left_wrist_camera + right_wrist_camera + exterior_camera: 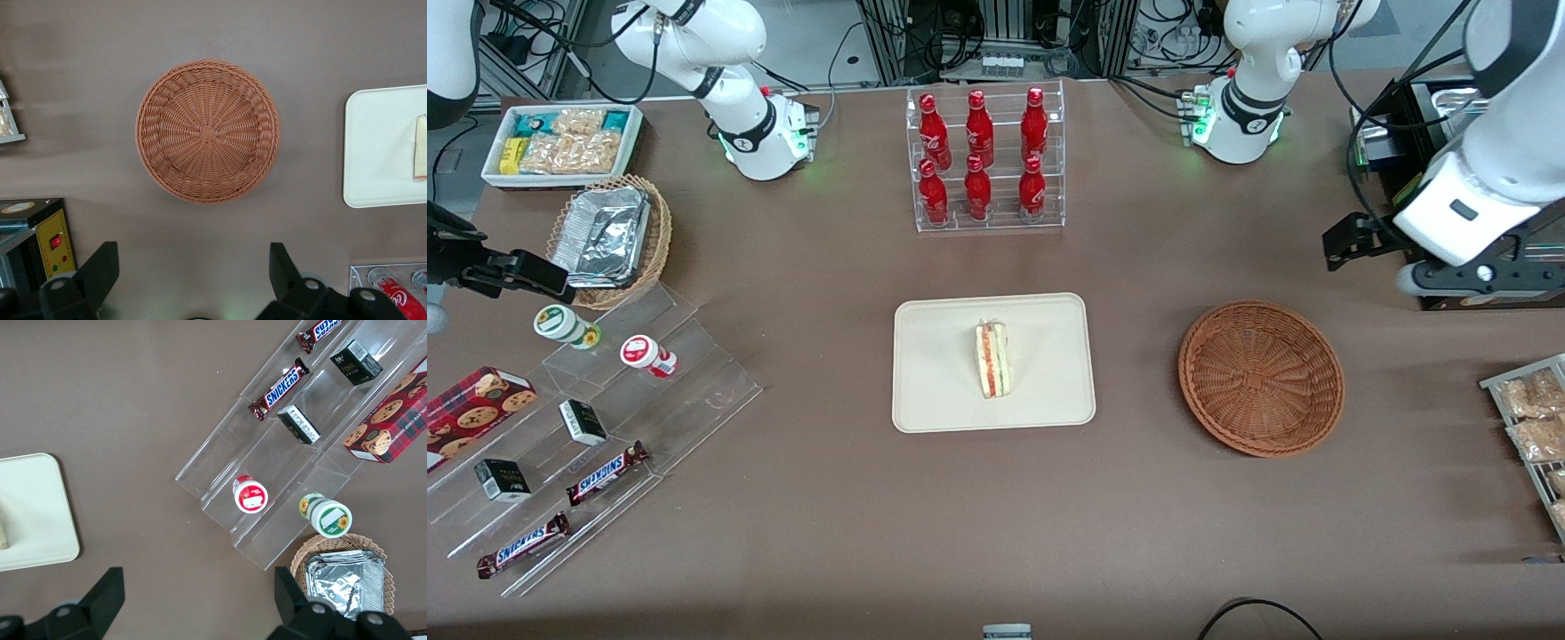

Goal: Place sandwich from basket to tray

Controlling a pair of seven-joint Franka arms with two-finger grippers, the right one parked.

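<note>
The sandwich [991,359] lies mid-tray [934,373] — rims clear all round. The wicker basket [1261,378] sits beside the tray, bare table between; above the basket the gripper [193,273] hangs, fingers spread, holding nothing.

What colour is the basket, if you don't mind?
Reddish-brown wicker basket, clearest in the left wrist view; the open end effector hovers above it.

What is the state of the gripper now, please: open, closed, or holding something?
Gripper: jaws open, holding nothing, raised above the table near the empty basket. The sandwich lies on the tray.
</note>
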